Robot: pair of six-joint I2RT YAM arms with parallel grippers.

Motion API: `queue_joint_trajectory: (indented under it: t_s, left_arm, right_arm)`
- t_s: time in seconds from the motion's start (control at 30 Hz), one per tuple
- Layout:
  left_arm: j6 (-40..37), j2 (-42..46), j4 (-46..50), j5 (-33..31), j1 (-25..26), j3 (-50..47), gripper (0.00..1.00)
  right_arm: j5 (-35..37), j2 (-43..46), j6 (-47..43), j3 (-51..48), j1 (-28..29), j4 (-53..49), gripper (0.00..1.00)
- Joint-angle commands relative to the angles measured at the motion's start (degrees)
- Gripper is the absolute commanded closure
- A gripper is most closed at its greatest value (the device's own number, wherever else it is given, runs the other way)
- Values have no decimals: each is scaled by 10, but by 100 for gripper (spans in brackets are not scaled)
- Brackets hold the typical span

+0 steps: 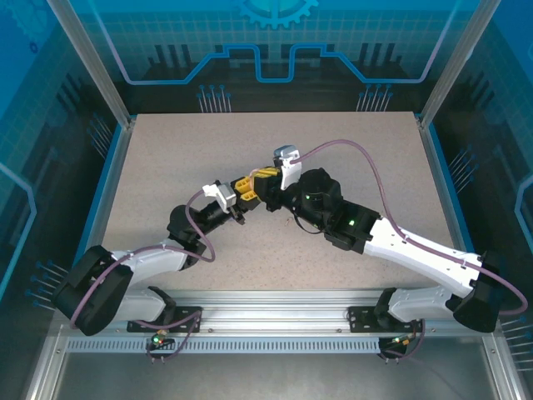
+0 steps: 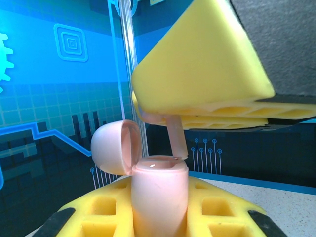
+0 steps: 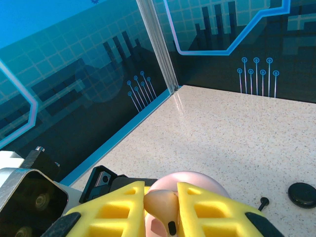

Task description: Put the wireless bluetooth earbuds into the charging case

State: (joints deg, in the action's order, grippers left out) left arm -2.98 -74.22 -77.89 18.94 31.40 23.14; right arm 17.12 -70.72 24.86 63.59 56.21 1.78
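My left gripper (image 2: pixel 159 210) is shut on a pale pink charging case (image 2: pixel 160 192), held upright between its yellow fingers. The case's lid (image 2: pixel 111 148) is swung open to the left. Just above it, my right gripper (image 3: pixel 161 200) is shut on a pale pink earbud (image 3: pixel 165 205). The earbud's stem (image 2: pixel 177 140) points down, its tip at the rim of the case's open top. From above, the two grippers meet over the middle of the table, the left gripper (image 1: pixel 239 202) beside the right gripper (image 1: pixel 260 188).
A round black case (image 3: pixel 302 194) lies on the speckled table (image 3: pixel 232 123) to the right, with a small black earbud (image 3: pixel 263 201) beside it. Blue-edged transparent walls (image 3: pixel 113 133) enclose the table.
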Motion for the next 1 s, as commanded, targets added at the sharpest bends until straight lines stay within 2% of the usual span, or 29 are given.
queue_joint_trajectory:
  t_s: [0.0,0.5,0.73,0.83,0.97]
  left_arm:
    - [0,-2,-23,10,5,22,100]
    - [5,6,-23,12,5,24,100]
    - [9,6,-23,4,5,25,100]
    - [11,4,-23,1,5,23,100]
    - [10,-1,-23,-5,5,17,100]
  right_arm:
    - [-3,-3,11,-8,-2,15,81]
    - [-40,-14,19,-28,-19,25,83]
    - [-66,-21,13,-16,-23,-6,81]
    - [-65,-18,17,-15,-23,-14,73]
    - [-51,-11,22,11,-25,-33,50]
